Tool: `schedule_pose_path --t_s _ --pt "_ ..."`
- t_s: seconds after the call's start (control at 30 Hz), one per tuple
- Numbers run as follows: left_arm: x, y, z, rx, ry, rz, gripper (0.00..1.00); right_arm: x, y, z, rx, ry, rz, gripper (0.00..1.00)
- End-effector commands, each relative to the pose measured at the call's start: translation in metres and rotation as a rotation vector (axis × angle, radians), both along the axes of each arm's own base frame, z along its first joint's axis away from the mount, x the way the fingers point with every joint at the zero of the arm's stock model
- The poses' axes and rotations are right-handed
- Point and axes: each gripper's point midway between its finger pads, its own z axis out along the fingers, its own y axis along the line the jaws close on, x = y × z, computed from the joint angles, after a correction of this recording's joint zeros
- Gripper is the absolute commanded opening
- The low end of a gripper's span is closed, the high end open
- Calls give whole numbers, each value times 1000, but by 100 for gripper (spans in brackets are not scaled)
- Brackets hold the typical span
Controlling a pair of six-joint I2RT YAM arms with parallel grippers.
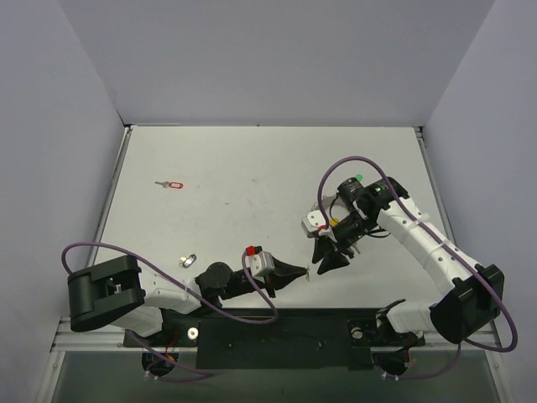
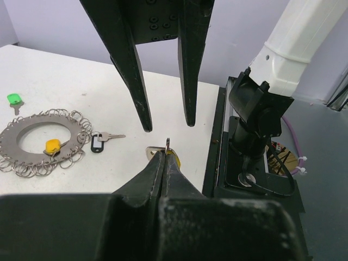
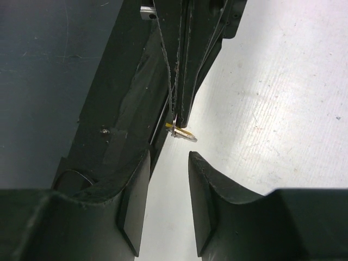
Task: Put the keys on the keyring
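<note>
Left wrist view: the left gripper [image 2: 165,157] is pinched shut on a yellow-headed key [image 2: 174,157] at lower centre.
The right gripper [image 2: 168,125] hangs just above it, jaws parted and holding nothing. At the left of the frame the keyring [image 2: 43,118] lies flat on the table [image 2: 81,81]. Another yellow key [image 2: 53,145] rests on its rim, a dark grey key [image 2: 106,137] lies just beside it, and a green key [image 2: 13,99] is near its upper left.

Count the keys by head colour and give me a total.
Red key: 1
Green key: 1
Dark grey key: 1
Yellow keys: 2 (one on the keyring, one held by the left gripper)
Total: 5, plus one small silvery item too small to tell
</note>
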Motion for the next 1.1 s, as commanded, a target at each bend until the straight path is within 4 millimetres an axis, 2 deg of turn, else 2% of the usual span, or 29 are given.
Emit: schedule_pose_path --t_s 0.0,0.47,1.07 --pt "0 -4 29 -101 -7 -12 0 -14 8 11 33 56 39 30" --pt "3 -7 24 -76 8 -2 0 -17 16 9 17 77 79 28" --pt "7 -6 23 -70 33 22 0 -18 19 8 -2 83 98 11"
